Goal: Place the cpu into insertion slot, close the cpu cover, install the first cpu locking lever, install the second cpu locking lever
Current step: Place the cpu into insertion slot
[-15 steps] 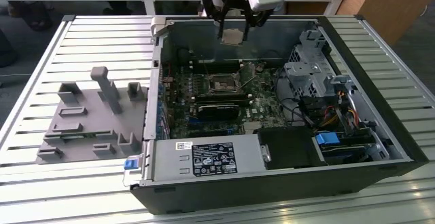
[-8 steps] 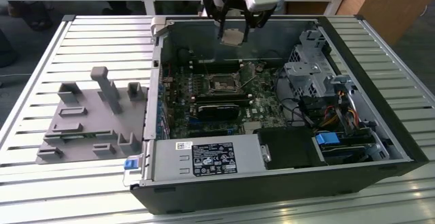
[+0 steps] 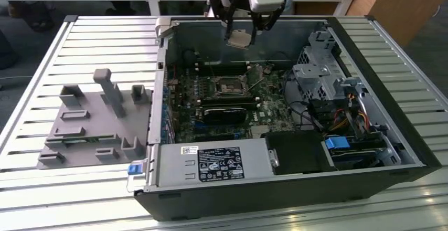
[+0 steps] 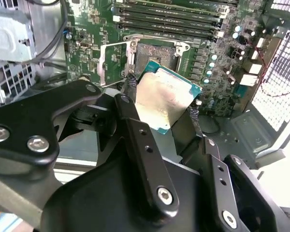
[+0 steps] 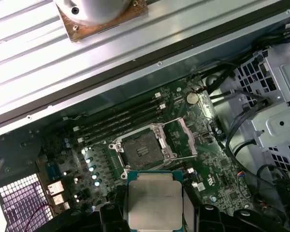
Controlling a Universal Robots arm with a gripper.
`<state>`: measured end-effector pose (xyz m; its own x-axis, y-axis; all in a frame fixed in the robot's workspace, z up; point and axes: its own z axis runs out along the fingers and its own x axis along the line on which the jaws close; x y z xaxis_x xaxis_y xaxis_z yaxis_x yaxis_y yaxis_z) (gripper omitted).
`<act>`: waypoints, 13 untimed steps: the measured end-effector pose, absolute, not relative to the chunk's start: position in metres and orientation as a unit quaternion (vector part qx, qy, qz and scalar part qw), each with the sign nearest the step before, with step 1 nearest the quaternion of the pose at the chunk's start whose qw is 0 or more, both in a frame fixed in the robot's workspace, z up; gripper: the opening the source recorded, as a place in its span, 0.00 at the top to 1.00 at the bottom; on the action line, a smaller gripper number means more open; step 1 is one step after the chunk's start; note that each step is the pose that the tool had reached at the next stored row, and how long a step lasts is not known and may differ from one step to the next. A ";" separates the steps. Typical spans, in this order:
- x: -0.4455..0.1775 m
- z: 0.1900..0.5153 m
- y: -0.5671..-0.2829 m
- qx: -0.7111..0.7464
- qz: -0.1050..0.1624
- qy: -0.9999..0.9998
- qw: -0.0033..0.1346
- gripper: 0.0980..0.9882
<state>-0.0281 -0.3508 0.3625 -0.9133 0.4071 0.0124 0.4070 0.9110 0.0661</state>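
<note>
Gripper (image 4: 162,96) pinches the flat, silver-faced, green-edged cpu (image 5: 154,203)

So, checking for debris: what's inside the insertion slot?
The insertion slot looks bare, its cpu cover open. In the second wrist view the cpu in the tool hides one edge.

The cpu (image 4: 166,99) is seen with a pale silver-grey face edged in teal-green. The circuit board (image 5: 217,174) is coloured green; at its middle the insertion slot (image 5: 141,151) is shown dark within a silvery rim. Around the board the case (image 3: 280,194) is finished black, and the table (image 3: 105,31) is striped in pale grey slats
</note>
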 end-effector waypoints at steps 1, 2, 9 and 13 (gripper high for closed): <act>-0.028 0.362 -0.351 0.213 0.033 0.977 0.001 0.50; -0.028 0.362 -0.351 0.218 0.033 0.976 0.001 0.50; -0.028 0.362 -0.351 0.252 0.029 0.967 0.003 0.50; -0.028 0.361 -0.351 0.271 0.027 0.962 0.004 0.50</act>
